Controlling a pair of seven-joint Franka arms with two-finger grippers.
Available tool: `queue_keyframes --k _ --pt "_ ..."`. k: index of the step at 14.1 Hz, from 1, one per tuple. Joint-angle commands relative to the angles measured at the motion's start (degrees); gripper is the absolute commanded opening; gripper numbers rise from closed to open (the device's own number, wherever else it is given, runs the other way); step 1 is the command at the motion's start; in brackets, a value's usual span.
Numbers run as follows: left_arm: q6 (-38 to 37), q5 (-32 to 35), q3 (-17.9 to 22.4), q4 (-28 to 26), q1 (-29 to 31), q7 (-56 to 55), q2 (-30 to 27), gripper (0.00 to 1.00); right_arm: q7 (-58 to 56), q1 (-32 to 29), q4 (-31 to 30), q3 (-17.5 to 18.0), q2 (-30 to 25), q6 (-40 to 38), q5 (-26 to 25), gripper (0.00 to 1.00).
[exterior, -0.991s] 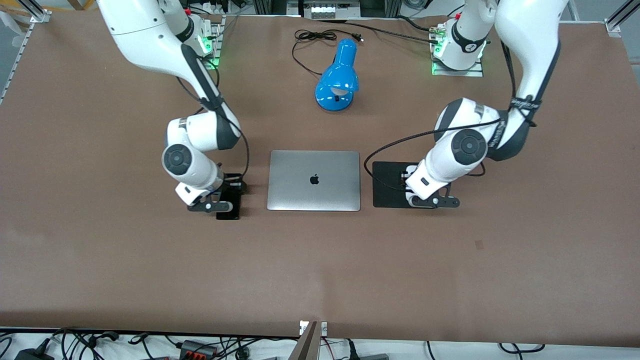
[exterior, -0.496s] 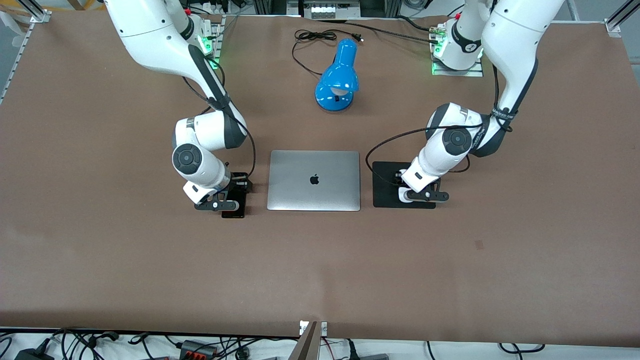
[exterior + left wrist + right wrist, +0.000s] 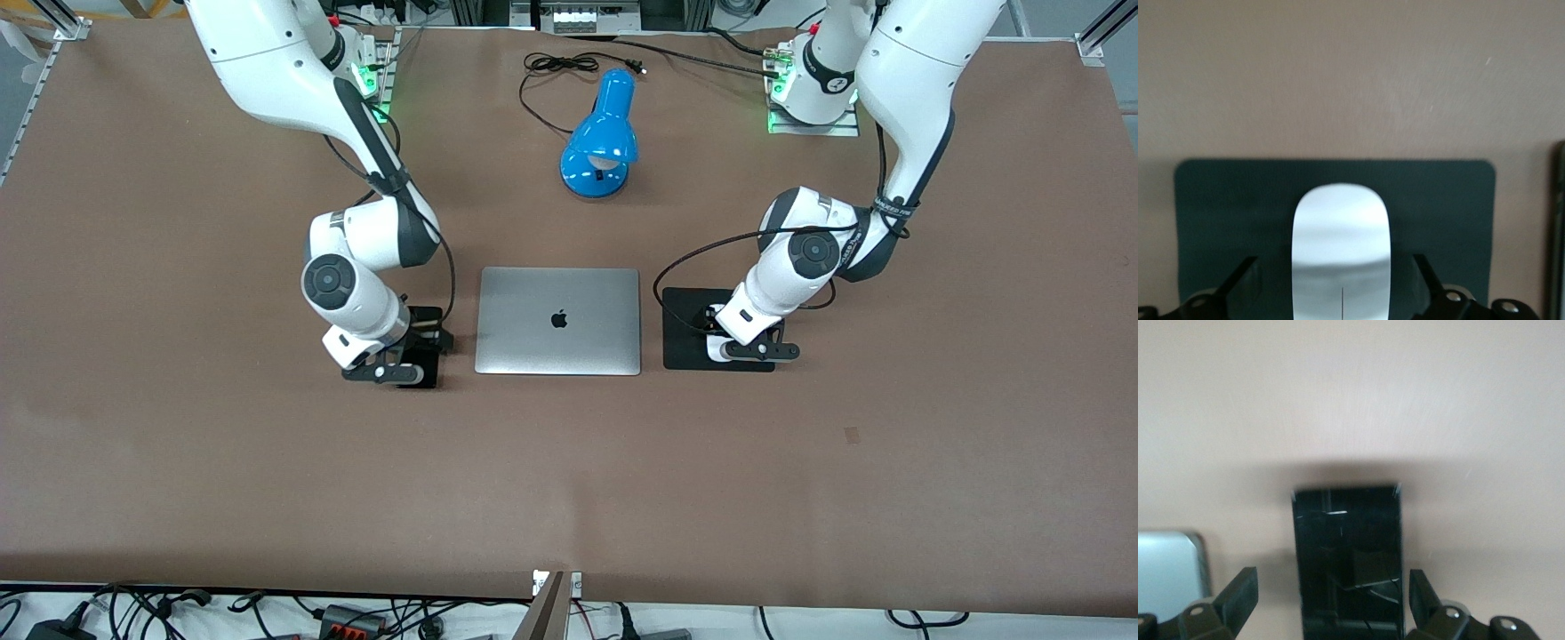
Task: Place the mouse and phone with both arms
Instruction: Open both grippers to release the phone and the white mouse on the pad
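The white mouse (image 3: 1341, 247) lies on the black mouse pad (image 3: 1218, 200), and my left gripper (image 3: 1335, 283) is open around it with a gap at each side. In the front view the left gripper (image 3: 718, 333) is low over the pad (image 3: 680, 351) and hides most of the mouse. The black phone (image 3: 1348, 560) lies lengthwise between the spread fingers of my right gripper (image 3: 1331, 597), which is open. In the front view the right gripper (image 3: 420, 342) is low over the phone (image 3: 427, 378), beside the laptop at the right arm's end.
A closed silver laptop (image 3: 558, 320) lies between the phone and the mouse pad. A blue desk lamp (image 3: 600, 133) with a black cable (image 3: 556, 67) stands farther from the front camera. The brown table (image 3: 569, 489) stretches wide toward the front camera.
The right gripper and the phone have shifted toward the laptop. The left gripper came down over the mouse pad and is still moving.
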Motion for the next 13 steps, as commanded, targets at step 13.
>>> queue_keyframes --k 13 --pt "-65.19 7.41 0.23 35.48 6.92 15.07 -13.85 1.00 -0.94 -0.18 9.99 -22.72 -25.62 -34.60 -0.29 1.00"
